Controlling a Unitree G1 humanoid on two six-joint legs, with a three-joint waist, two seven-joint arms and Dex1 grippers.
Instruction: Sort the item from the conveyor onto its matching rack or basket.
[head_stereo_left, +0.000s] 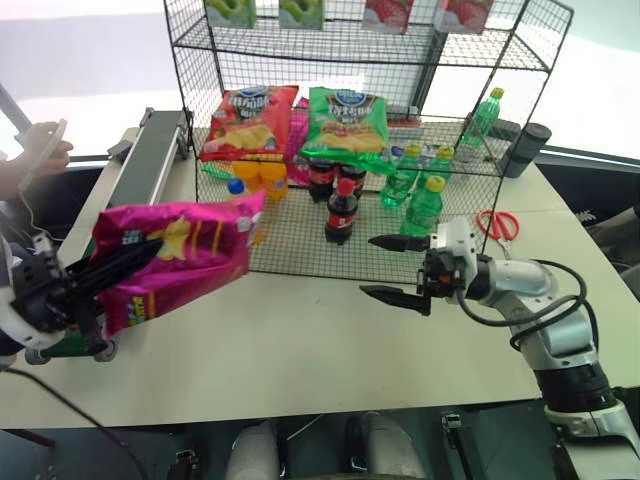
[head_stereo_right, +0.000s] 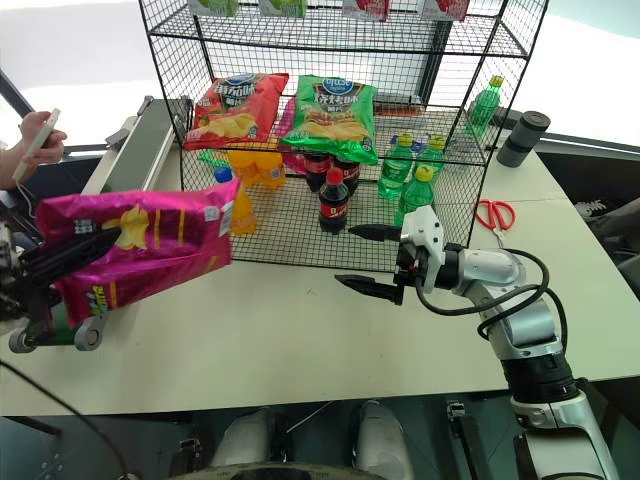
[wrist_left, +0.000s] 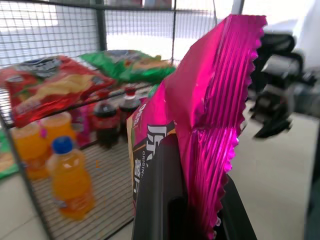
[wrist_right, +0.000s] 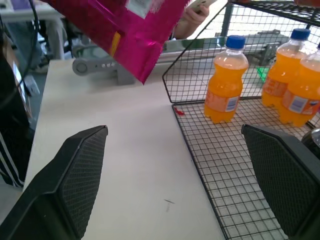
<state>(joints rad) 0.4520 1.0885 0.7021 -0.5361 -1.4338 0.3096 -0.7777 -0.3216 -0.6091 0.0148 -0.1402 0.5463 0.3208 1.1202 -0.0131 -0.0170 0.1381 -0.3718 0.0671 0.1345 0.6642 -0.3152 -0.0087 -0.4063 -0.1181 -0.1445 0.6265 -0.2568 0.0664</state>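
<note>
In the left eye view the left end effector (head_stereo_left: 120, 268) clamps the glossy, crinkled magenta crisp bag (head_stereo_left: 180, 255) above the pale worktop (head_stereo_left: 300, 340) before the black wire-grid rack (head_stereo_left: 380, 150), while the right wrist view shows the right end effector (wrist_right: 175, 185), textured pads apart, probably empty.

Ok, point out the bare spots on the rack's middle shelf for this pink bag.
On the black wire rack, the middle shelf's right part, between the green crisp bag and the green bottle, looks bare. Its left part is crowded by the red crisp bag and the green one.
</note>
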